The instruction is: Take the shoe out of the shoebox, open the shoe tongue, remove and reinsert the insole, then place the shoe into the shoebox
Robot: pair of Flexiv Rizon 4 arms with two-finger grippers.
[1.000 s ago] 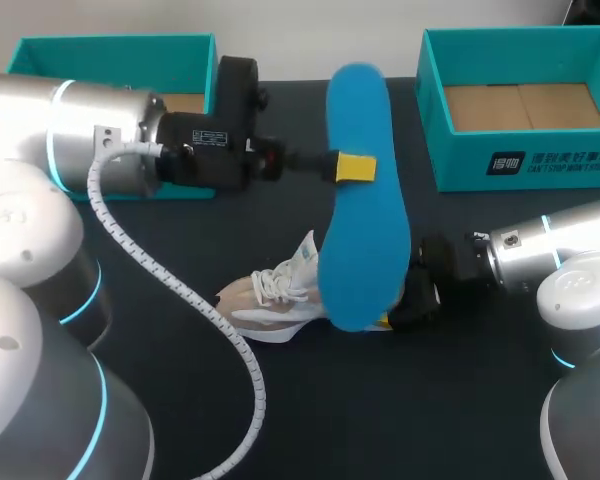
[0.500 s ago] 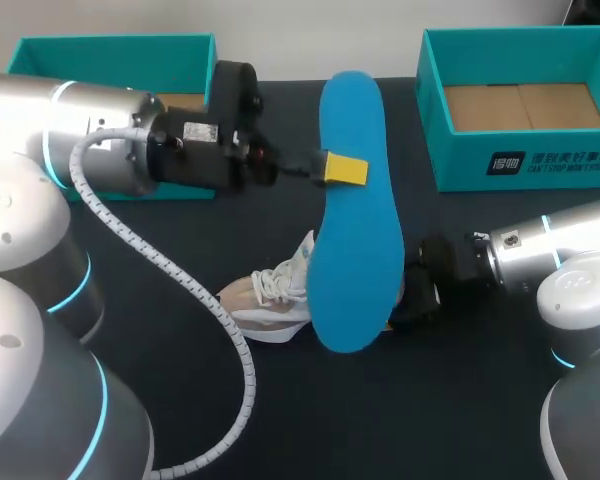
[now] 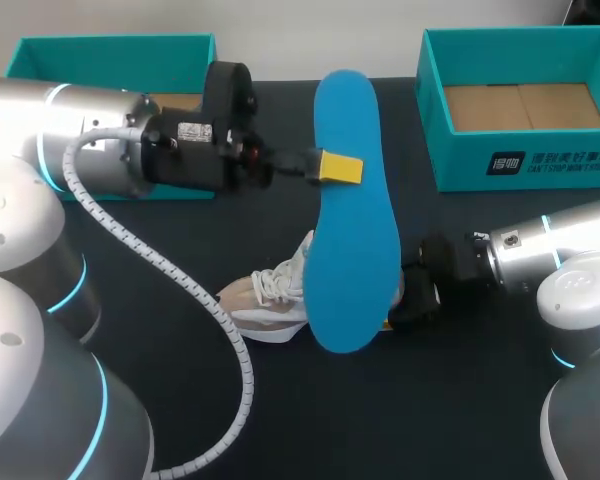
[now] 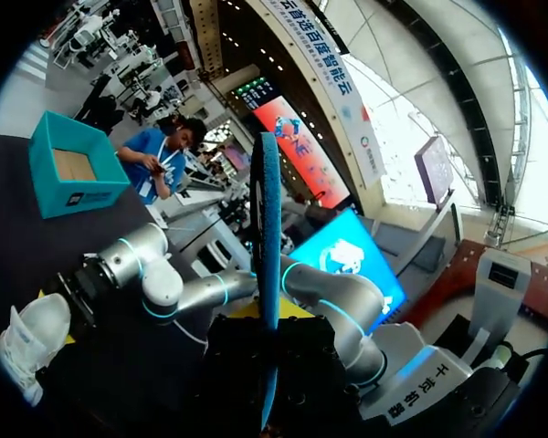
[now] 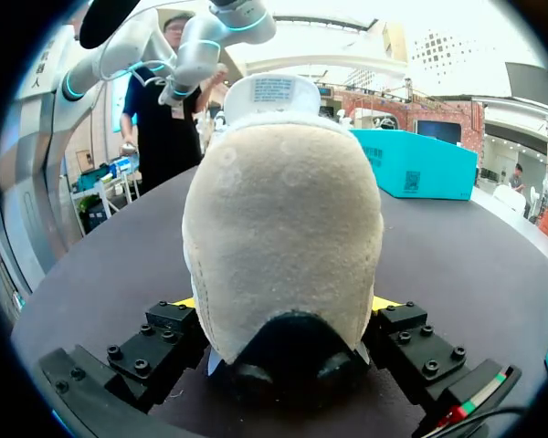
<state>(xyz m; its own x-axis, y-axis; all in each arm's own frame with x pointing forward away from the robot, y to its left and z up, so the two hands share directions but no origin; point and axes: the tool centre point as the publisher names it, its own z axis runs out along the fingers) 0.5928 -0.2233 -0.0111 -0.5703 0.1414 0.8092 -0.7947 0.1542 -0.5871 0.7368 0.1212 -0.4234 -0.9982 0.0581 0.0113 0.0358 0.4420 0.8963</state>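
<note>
My left gripper (image 3: 337, 168) is shut on a long blue insole (image 3: 352, 230), which it holds up flat above the table's middle. In the left wrist view the insole (image 4: 268, 246) stands edge-on, rising out of the gripper (image 4: 268, 365). Under it a beige and white shoe (image 3: 265, 297) lies on the dark table, its rear half hidden by the insole. My right gripper (image 3: 408, 300) holds the shoe by the heel. In the right wrist view the heel (image 5: 283, 237) fills the space between the wide-set fingers of that gripper (image 5: 286, 315), touching both.
A teal shoebox (image 3: 520, 170) with a cardboard floor stands at the back right. A second teal box (image 3: 110, 45) sits at the back left, behind my left arm. The dark table (image 3: 380, 420) runs bare along the front.
The left gripper has drawn back a little to the left with the insole. The right gripper and the shoe have stayed put.
</note>
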